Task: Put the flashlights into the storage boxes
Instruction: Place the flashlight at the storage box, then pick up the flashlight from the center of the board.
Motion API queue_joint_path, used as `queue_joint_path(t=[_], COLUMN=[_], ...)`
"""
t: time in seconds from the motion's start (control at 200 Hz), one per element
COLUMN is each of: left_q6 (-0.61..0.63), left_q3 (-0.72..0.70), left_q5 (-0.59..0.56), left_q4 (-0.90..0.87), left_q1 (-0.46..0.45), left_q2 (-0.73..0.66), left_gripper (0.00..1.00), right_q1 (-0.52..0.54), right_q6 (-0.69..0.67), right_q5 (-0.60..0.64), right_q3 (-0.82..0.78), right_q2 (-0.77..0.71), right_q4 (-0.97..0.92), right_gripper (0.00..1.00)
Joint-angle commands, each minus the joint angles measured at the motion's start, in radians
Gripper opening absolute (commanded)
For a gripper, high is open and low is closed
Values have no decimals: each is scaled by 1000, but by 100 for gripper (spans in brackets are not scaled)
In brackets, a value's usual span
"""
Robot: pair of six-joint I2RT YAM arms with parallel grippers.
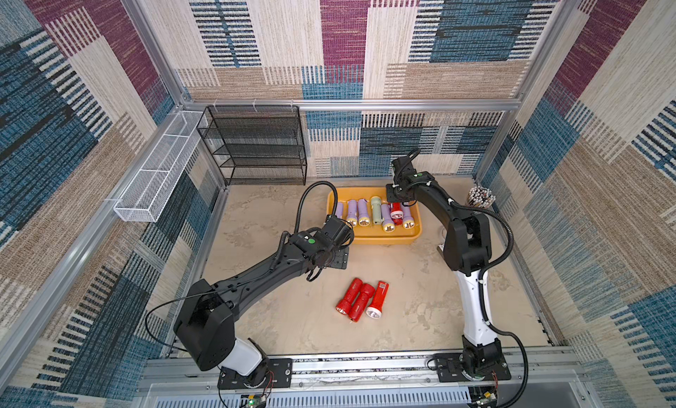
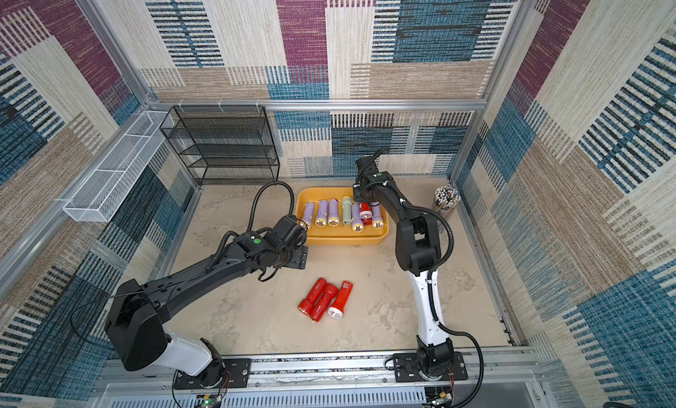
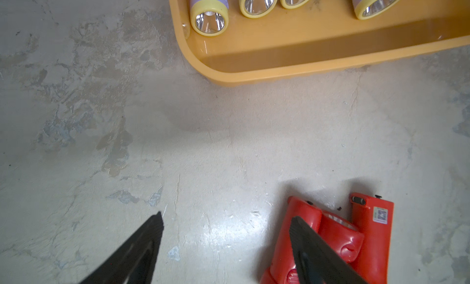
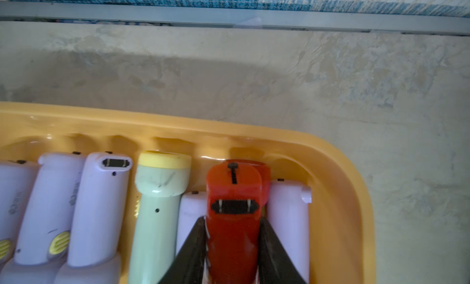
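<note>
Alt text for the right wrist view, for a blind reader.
The right gripper has a red flashlight between its opening jaws near a corner of a yellow-orange tray, between two lilac flashlights. A pale green flashlight and more lilac ones lie alongside.

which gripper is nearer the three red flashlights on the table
Left: left gripper hangs open close by the three red flashlights; right gripper is in the yellow tray, opening around another red flashlight.

Table (image 1: 413, 314): mottled beige top, worn in patches. A yellow-orange tray (image 1: 384, 240) sits flat near the far edge (a little right of centre). Three red flashlights (image 1: 362, 301) lie side by side mid-table, touching, the outer two with lenses toward the near edge, the middle one toward the far edge. Black mesh rack (image 1: 256, 146) in the far left corner; pencil cup (image 1: 480, 198) in the far right corner.
</note>
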Motion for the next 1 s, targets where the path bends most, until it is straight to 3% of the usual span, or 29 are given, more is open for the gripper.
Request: queue_joint_path(t=[0.0,0.095,0.27,0.396,0.626,0.997], left_q6=[18,14,5,-10,-43,-93], left_q3=[20,28,41,33,-32,-195], left_q5=[14,26,38,52,72,126], left_q4=[-18,-20,-30,-27,-24,27], left_q1=[0,0,0,0,-1,-26], left_q2=[14,25,31,25,-24,-133], left_gripper=[81,81,81,80,79,79], right_q1=[2,2,2,4,52,202], right_q6=[-21,-20,-9,16,118,312], right_q5=[15,17,10,-51,-222,-336], right_q3=[7,-21,-178,-347,-808,-1272], right_q2=[11,-12,-187,-349,-730,-1152], right_q4=[-7,11,92,133,260,268], right_gripper=[42,57,70,70,70,70])
